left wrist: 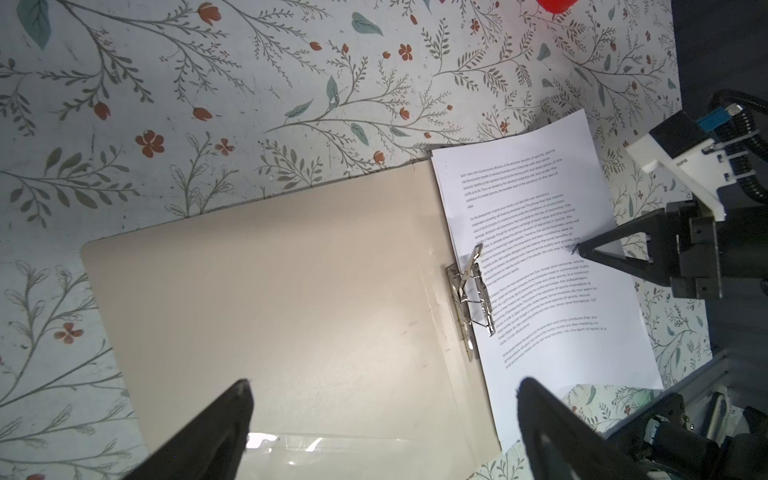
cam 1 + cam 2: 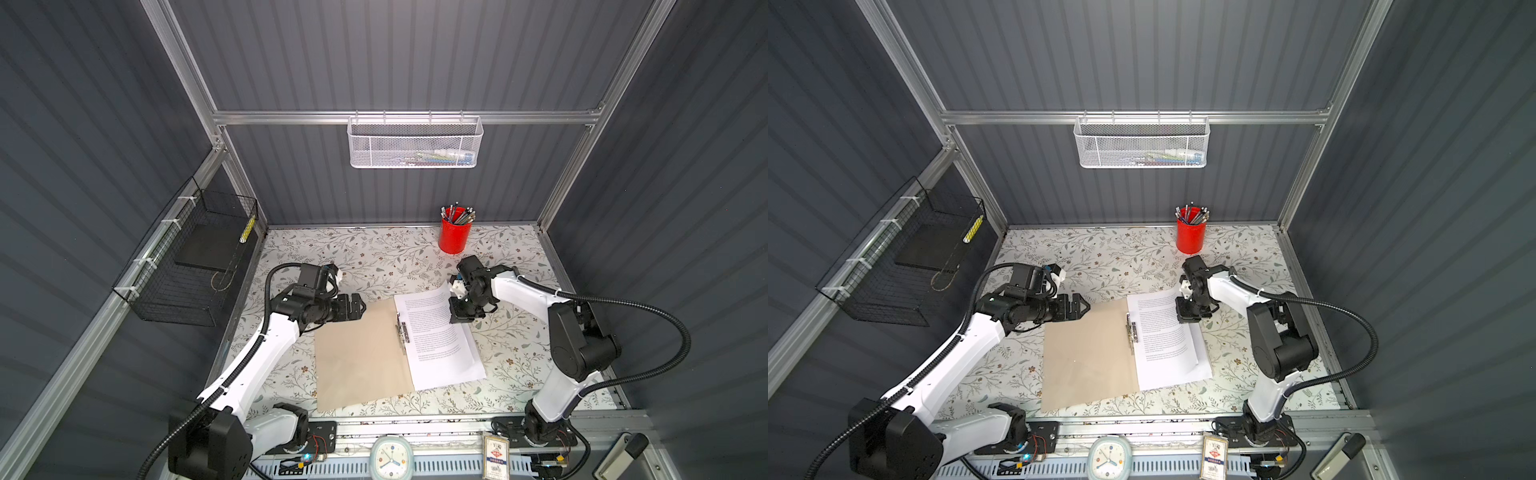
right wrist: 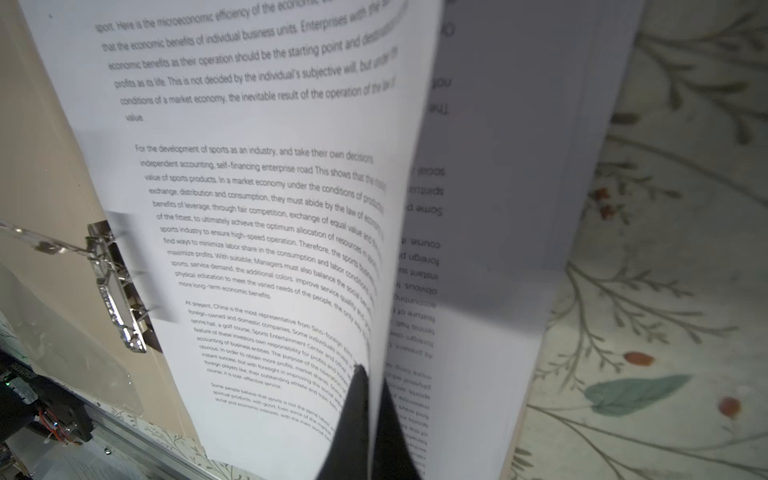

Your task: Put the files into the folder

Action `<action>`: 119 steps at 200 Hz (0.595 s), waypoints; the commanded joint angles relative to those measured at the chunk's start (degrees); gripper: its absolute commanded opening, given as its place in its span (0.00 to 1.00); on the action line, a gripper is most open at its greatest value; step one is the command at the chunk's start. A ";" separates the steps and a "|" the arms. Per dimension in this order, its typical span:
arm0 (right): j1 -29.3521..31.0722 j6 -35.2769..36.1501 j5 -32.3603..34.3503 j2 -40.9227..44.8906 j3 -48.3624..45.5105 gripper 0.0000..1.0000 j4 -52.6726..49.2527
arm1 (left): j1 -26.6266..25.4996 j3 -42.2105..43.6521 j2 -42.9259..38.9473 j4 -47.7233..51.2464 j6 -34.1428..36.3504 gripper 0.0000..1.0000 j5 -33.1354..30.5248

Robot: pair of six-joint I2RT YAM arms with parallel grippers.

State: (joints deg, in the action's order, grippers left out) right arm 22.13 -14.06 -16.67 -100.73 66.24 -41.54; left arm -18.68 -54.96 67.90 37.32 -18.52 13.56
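Files (image 2: pixel 444 353) lie on the open folder (image 2: pixel 357 357) beside its clip (image 2: pixel 402 332), top sheet (image 3: pixel 249 208) pinched by the closed right end effector (image 3: pixel 372 372), left end effector (image 2: pixel 360 306) wide open, empty; tugging risks creasing or skewing.

We see the folder (image 2: pixel 357 357), plain tan card, lying open and flat on the flowered table (image 2: pixel 374 257), a little turned; one leaf is bare and faces up; the metal clip (image 2: pixel 402 332) sits along the inner spine, and one arm of it stands up; the files (image 2: pixel 440 345), white sheets with small black text, lie stacked on the other leaf, just beside the clip; the top sheet (image 3: pixel 249 208) is raised at its outer edge and curls above the sheets beneath.
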 commanded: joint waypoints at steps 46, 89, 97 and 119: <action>0.15 2.06 2.04 1.83 -0.94 0.00 -1.26 | -0.22 0.02 0.14 0.56 1.28 1.00 1.43; 0.26 2.72 2.58 1.15 -0.62 0.00 -1.61 | -0.22 0.09 0.05 0.56 1.37 1.00 1.11; 0.23 2.81 2.65 1.17 -0.71 0.00 -1.61 | -0.22 0.04 0.06 0.64 1.33 1.00 0.96; 0.37 2.93 2.08 1.32 -1.10 0.00 -1.37 | -0.22 0.04 0.14 0.64 1.33 1.00 0.97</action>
State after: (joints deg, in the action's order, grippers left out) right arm 22.13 -12.14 -14.85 -100.44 65.87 -41.78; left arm -18.68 -54.96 67.90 37.30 -18.39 13.76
